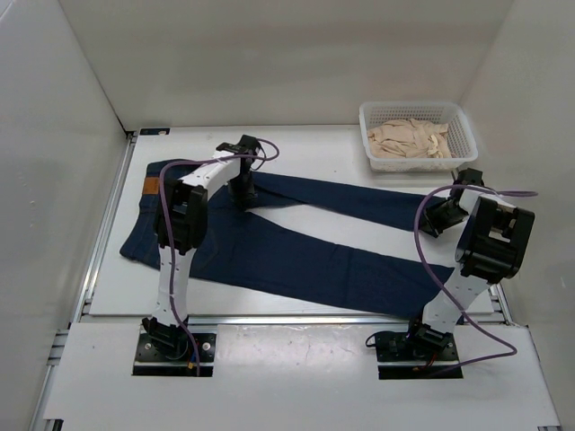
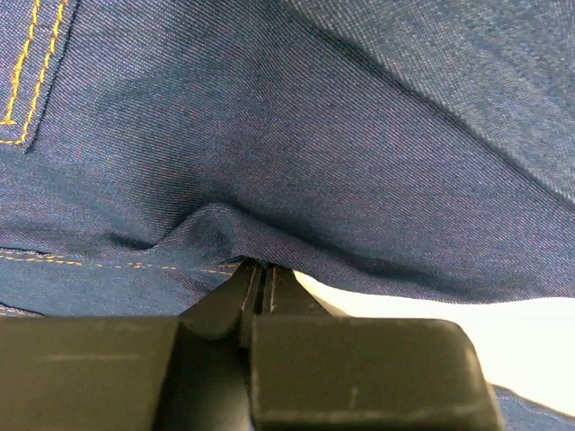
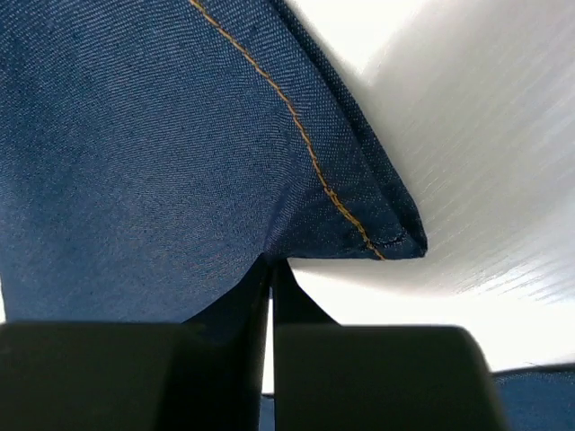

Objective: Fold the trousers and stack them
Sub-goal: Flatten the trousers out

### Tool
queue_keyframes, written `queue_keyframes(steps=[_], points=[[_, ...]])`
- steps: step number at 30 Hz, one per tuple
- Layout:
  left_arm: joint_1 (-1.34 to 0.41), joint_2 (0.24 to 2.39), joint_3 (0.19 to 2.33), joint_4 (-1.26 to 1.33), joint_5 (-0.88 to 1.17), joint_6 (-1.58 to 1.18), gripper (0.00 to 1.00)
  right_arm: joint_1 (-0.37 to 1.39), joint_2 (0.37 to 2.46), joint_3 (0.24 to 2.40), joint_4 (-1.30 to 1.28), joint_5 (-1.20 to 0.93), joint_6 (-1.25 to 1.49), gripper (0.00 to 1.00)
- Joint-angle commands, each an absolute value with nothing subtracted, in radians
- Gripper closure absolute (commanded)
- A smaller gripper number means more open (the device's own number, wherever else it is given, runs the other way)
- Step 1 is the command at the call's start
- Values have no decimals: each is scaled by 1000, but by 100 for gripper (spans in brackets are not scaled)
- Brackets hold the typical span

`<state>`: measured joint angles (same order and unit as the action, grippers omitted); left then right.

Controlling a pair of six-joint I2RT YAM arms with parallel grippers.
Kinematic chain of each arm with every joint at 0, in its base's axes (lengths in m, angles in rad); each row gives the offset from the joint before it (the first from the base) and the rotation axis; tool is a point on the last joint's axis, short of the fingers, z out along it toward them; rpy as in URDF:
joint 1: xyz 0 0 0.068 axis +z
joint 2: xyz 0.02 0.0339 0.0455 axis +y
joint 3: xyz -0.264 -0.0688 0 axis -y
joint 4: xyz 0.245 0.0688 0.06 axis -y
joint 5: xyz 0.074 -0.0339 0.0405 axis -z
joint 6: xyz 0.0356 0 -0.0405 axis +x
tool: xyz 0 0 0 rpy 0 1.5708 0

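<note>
Gripping stage of the first fold, judged from the poses.

Top view: long-legged dark navy denim trousers (image 1: 296, 256) spread flat on the white table (image 1: 314, 148), below and left of the white plastic mesh basket (image 1: 418, 106). Waistband with small tan leather patch (image 1: 149, 186) farthest left of the basket, legs splayed apart and running rightward. Left gripper (image 1: 243, 190) down on the cloth near the crotch, well left of the basket. Right gripper (image 1: 442, 215) down at the end of the upper leg, just below the basket. Beige cloth heaped inside the basket.

Left wrist view: fingers (image 2: 238, 292) closed to a narrow slit, pinching a raised ridge of denim near an orange-stitched seam.

Right wrist view: fingers (image 3: 243, 296) likewise pressed together, clamped on the leg edge close to the stitched hem corner (image 3: 395, 235).

Next move, as judged: open both grips in place, with the upper leg not yet carried over onto the lower leg. Stacking not yet begun.
</note>
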<state>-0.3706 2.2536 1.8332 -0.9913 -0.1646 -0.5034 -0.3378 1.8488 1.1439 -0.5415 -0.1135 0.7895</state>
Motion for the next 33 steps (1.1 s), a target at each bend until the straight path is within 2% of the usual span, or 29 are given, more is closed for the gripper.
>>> queue_keyframes(steps=[1,10,17,20,29,30,32,33], points=[[-380,2247,1806,-966,-120,-502,90,-331,1842,1161,-529,-51,784,100],[-390,2070,1597,-957,-192,-492,90,-331,1547,1129,-635,28,764,100],[-423,1984,1454,-948,-192,-492,90,-331,1422,1150,-681,-5,784,100],[-453,1971,1436,-939,-192,-492,90,-331,1433,1201,-681,21,794,100],[-480,1961,1456,-939,-192,-474,90,-341,1784,1544,-709,126,844,100],[-480,1960,1456,-939,-192,-474,90,-341,1840,1572,-730,126,844,98],[-480,1960,1456,-948,-192,-463,90,-341,1881,1620,-758,91,844,81],[-480,1960,1469,-948,-192,-463,90,-341,1881,1620,-758,81,844,52]])
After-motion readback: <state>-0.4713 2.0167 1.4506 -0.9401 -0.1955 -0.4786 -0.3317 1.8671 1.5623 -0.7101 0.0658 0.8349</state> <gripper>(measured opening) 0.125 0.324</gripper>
